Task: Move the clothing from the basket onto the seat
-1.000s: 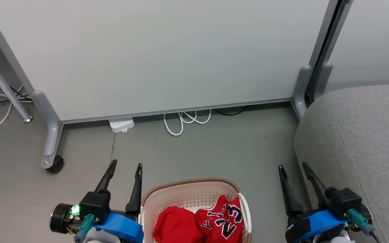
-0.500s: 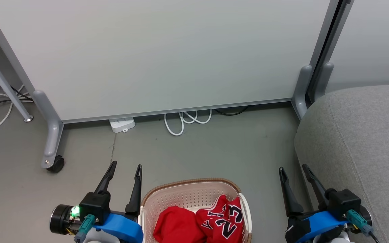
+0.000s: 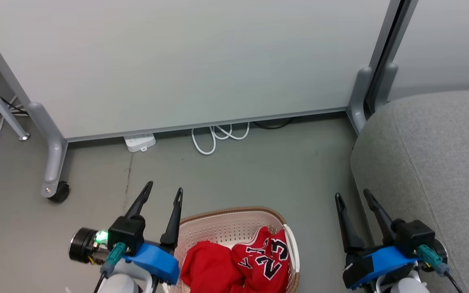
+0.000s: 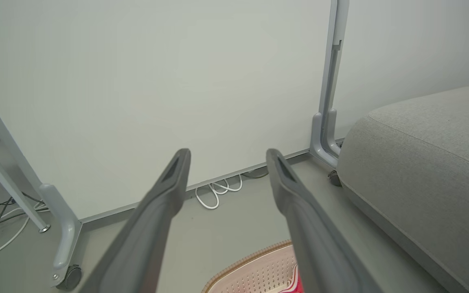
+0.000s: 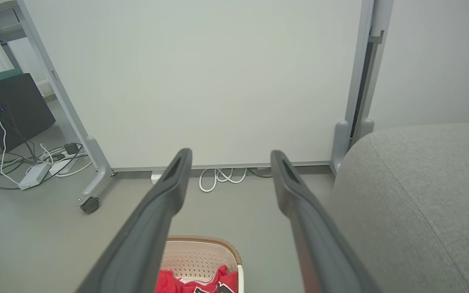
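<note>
Currently my left gripper (image 3: 164, 188) and right gripper (image 3: 351, 194) hang spread and empty, flanking the cream-white perforated plastic basket (image 3: 226, 212), so I can dip into its crumpled red clothing (image 3: 214, 268) and swing it to the light grey fabric seat (image 3: 434, 162) alongside.

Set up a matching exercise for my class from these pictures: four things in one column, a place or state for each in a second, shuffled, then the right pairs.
1. red jersey with black "23"
2. cream-white perforated plastic laundry basket
3. large light grey fabric seat
4. left gripper

a. open, holding nothing
b. on the grey floor, left of the seat
c. at the robot's right, near the right gripper
d. crumpled against a plain red cloth

Pairs: 1-d; 2-b; 3-c; 4-a
</note>
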Controlling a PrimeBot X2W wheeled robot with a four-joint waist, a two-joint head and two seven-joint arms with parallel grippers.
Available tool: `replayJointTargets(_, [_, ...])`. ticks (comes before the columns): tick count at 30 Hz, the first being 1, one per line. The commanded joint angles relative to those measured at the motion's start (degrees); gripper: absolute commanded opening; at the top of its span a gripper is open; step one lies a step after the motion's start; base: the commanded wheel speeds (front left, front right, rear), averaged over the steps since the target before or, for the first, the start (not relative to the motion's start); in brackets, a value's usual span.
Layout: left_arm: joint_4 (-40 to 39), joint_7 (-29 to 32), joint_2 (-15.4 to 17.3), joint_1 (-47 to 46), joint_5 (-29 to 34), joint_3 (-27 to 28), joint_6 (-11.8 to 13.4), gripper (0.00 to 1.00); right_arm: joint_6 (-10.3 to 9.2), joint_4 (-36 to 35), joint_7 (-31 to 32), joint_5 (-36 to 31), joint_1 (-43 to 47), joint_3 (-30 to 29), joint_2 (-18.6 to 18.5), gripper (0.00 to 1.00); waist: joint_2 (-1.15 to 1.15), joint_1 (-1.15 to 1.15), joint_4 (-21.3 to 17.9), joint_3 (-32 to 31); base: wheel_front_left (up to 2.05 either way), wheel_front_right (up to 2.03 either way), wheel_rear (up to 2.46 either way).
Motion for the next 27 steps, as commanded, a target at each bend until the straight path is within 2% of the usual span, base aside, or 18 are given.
replayJointTargets(1, [0.52,-0.17,0.33,-1.52,0.59,-0.25,-0.54,1.0,0.0,-0.32,-0.32,-0.02,-1.13,0.05,-0.24,1.0,0.0,0.0,-0.94,1.36,0.0,0.0,0.0])
replayJointTargets(15, [13.74,-0.17,2.63,-15.66,5.02,-8.02,-3.92,1.0,0.0,-2.58,-0.3,0.81,-8.27,0.0,-0.86,1.0,0.0,0.0,-7.95,14.28,0.0,0.0,0.0])
replayJointTargets(27, [29.06,-0.18,4.7,-26.45,7.72,-18.0,-4.76,1.0,0.0,-4.92,-0.21,1.99,-14.49,-0.36,-0.21,1.0,0.0,0.0,-11.59,26.02,0.0,0.0,0.0])
